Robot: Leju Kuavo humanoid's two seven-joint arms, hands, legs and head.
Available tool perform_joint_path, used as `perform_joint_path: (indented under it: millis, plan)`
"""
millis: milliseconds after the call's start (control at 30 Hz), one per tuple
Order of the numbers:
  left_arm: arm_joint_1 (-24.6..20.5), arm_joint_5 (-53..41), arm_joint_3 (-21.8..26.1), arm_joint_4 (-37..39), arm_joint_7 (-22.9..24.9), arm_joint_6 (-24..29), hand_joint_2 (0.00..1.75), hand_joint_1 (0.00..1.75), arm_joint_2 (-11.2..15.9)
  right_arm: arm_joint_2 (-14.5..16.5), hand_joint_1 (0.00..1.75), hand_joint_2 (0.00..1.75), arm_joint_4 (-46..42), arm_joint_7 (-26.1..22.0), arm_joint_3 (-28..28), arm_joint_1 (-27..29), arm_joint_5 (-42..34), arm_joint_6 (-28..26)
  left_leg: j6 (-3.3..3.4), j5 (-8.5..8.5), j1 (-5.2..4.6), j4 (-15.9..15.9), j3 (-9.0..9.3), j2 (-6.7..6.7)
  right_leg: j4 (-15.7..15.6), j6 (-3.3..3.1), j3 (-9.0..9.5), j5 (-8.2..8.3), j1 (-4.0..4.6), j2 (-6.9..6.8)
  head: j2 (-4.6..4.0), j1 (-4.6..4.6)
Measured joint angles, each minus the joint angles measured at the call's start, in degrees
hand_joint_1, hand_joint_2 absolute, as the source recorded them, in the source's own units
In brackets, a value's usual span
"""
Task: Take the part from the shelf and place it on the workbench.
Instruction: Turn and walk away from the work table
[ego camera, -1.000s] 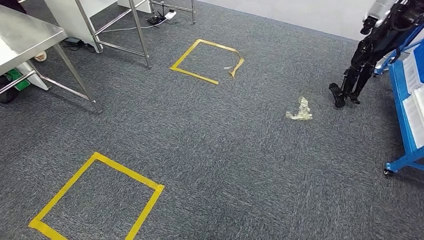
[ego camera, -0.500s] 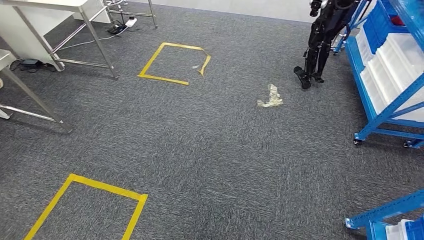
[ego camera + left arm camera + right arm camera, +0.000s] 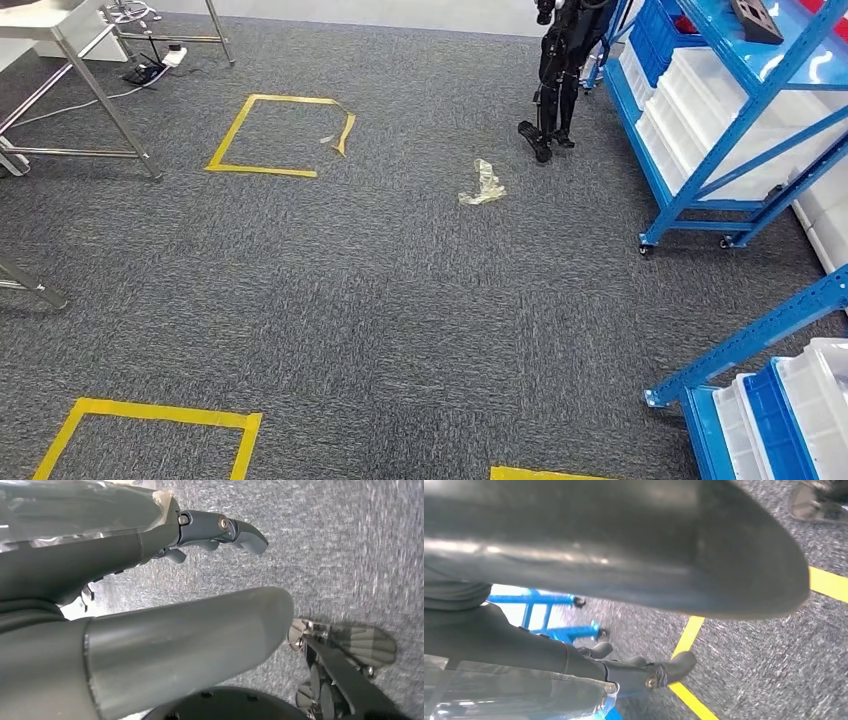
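The blue shelf [image 3: 700, 110] is cut off by the head view's top and right edges; a dark part [image 3: 757, 18] lies on its upper level, half out of frame and hard to make out. The legs and a corner of the top of a steel counter [image 3: 90, 70] show at upper left. The left hand [image 3: 150, 580] and right hand [image 3: 614, 605] hang over grey carpet [image 3: 400, 300], fingers apart, holding nothing. Yellow tape squares [image 3: 280, 135] mark the floor, with a crumpled plastic scrap [image 3: 482, 185] near another dark robot's legs [image 3: 555, 80].

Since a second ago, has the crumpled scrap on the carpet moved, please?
No. The scrap keeps its place beside the far tape square; the camera turned instead.
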Motion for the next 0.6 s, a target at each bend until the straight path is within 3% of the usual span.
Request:
perform_joint_path:
  millis: [67,100,133,200,233,300,367,400,467,533,567,600]
  plan:
    - [0.1,0.3,0.2,0.0,0.4,-1.2,0.00,0.00,-0.1,0.0,0.00,0.00,0.0,0.0,0.0,-0.2,0.0,-0.2,0.11,-0.03,-0.16,0.0,-0.13,1.79,7.2,0.05,-3.47,-2.68,-0.14,-0.82,0.00,0.14]
    - [0.1,0.4,0.3,0.0,0.6,-1.5,0.00,0.00,-0.2,0.1,0.00,0.00,0.0,0.0,0.0,-0.1,0.0,-0.2,0.08,-0.06,-0.20,0.0,-0.17,2.62,8.5,0.40,-3.96,-2.94,-0.25,-1.02,0.00,0.15]
    - [0.1,0.4,0.3,0.0,0.7,-1.7,0.00,0.00,-0.3,0.1,0.00,0.00,0.0,0.1,0.0,-0.1,0.0,-0.2,0.02,-0.11,-0.20,0.0,-0.17,3.35,7.4,0.91,-3.22,-2.33,-0.39,-1.31,0.00,0.19]
    - [0.0,0.3,0.4,0.0,0.7,-2.0,0.00,0.00,-0.4,0.1,0.00,0.00,0.0,0.3,0.0,0.0,0.1,0.0,-0.26,-0.28,-0.24,0.1,0.02,4.60,-0.5,1.82,1.26,0.25,-0.57,-3.06,0.00,0.27]
    - [0.0,0.3,0.4,0.0,0.6,-2.4,0.00,0.00,-0.5,0.1,0.00,0.00,0.0,0.3,0.0,-0.1,0.0,0.2,-0.55,-0.47,-0.38,0.1,0.18,5.13,-4.3,1.91,3.45,1.39,-0.46,-4.20,0.00,0.33]
    - [-0.1,0.2,0.4,0.0,0.3,-3.9,0.00,0.00,-0.4,0.2,0.00,0.00,0.0,0.3,-0.1,-0.3,-0.3,0.4,-1.24,-0.85,-0.62,0.1,0.61,6.13,-8.0,1.29,5.42,2.42,-0.10,-5.33,0.00,0.18]
    - [-0.3,0.1,0.4,-0.1,-0.1,-5.6,0.00,0.00,-0.4,0.3,0.00,0.00,0.0,0.3,-0.3,-0.2,-0.7,0.4,-1.93,-1.18,-0.53,0.0,1.10,7.03,-8.1,0.37,5.37,2.59,0.00,-4.21,0.00,-0.01]
    - [-0.4,-0.1,0.4,-0.1,-0.2,-6.1,0.00,0.00,-0.4,0.3,0.00,0.00,0.0,0.3,-0.5,-0.2,-0.9,0.3,-2.28,-1.59,-0.35,0.4,1.22,6.64,-8.2,0.01,5.51,2.67,-0.15,-3.65,0.00,-0.05]
    - [-0.6,-0.4,0.4,-0.2,-0.4,-6.4,0.00,0.00,-0.4,0.3,0.00,0.00,0.0,0.4,-1.0,-0.1,-1.1,0.2,-2.81,-4.09,-0.04,3.8,-0.04,4.06,-8.5,-0.90,5.90,2.94,-0.62,-2.56,0.00,-0.28]
    - [-0.5,-0.7,0.4,-0.2,-0.5,-6.1,0.00,0.00,-0.3,0.3,0.00,0.00,0.0,0.5,-1.2,-0.2,-1.2,0.2,-2.98,-7.96,0.08,11.0,-3.47,1.39,-8.5,-1.50,5.73,3.06,-0.56,-1.44,0.00,-0.48]
    - [-0.4,-0.7,0.4,-0.2,-0.6,-5.6,0.00,0.00,-0.3,0.3,0.00,0.00,0.0,0.5,-1.3,-0.2,-1.1,0.3,-3.02,-9.11,0.09,14.2,-5.17,0.93,-8.4,-1.63,5.67,3.09,-0.47,-0.71,0.00,-0.50]
    - [-0.3,-0.8,0.4,-0.2,-0.8,-4.9,0.00,0.00,-0.3,0.3,0.00,0.00,0.0,0.6,-1.3,-0.2,-1.0,0.3,-3.04,-9.14,0.10,15.8,-6.18,0.73,-8.4,-1.68,5.65,3.11,-0.40,0.06,0.00,-0.50]
